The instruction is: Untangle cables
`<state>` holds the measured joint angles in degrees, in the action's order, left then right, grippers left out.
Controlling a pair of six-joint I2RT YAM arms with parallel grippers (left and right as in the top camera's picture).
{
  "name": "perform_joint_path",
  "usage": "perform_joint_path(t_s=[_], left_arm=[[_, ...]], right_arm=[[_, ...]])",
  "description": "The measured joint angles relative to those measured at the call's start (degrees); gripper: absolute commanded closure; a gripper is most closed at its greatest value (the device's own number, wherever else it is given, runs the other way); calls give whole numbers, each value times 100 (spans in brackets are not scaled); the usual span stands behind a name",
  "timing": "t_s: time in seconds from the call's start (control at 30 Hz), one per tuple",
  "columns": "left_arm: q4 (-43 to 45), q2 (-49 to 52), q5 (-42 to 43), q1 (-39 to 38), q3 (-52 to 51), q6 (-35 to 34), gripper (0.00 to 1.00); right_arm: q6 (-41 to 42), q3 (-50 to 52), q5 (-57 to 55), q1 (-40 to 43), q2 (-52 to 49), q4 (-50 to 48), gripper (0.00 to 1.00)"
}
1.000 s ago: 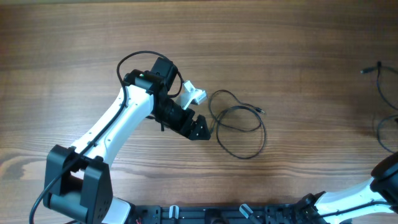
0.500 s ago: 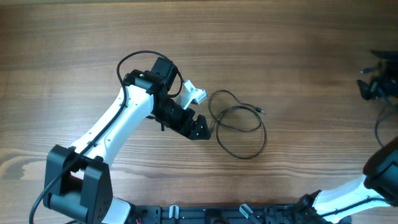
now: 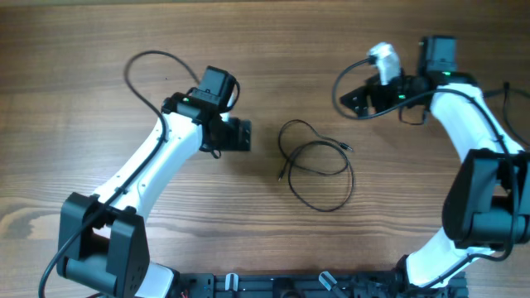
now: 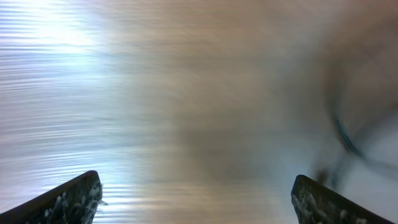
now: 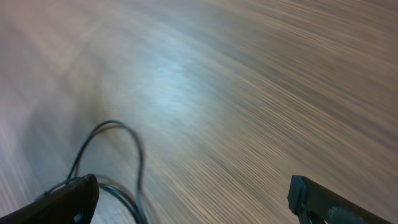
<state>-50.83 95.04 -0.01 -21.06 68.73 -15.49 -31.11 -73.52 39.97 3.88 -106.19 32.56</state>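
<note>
Left hand (image 3: pixel 242 135) and right hand (image 3: pixel 358 99), both spread empty, flank the looped cables (image 3: pixel 353 178).

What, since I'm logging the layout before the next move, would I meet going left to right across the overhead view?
Left gripper, open and empty → looped cable, lying loose and ungripped → right gripper, open, farther back than the loop and near its right edge.

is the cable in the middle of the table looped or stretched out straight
Looped: the cable lies on the table in loose overlapping loops, not pulled straight.
</note>
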Motion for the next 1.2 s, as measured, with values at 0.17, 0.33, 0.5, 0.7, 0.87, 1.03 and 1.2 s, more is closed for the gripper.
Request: perform_joint_path(t_s=[0.17,0.33,0.5,0.7,0.87,1.03,1.2], left_arm=[[382,0,-1123,649,0,-1104,0],[264,0,-1349,1156,0,-1357,0],[199,0,-1215,1161,0,-1355,0],[234,0,-1097,1161,0,-1353,0],[245,0,-1014,1161,0,-1353,0],[254,0,-994,1161,0,-1353,0],[245,0,-955,1161,0,-1353,0]], right_arm=[[-669,-7,151,-883,0,1097,1],[-2065,205,-721,-1731,0,1742,0],[-2682,505,-1609,-1757,0,968,0],[-2804,546,-1711,-1757,-214,684,12],[-2879,544,-1488,-1751,-621,588,0],[-2691,758,-496,-1746,-750,-96,18],[-2715,1878,417,-1746,-573,-1620,75]])
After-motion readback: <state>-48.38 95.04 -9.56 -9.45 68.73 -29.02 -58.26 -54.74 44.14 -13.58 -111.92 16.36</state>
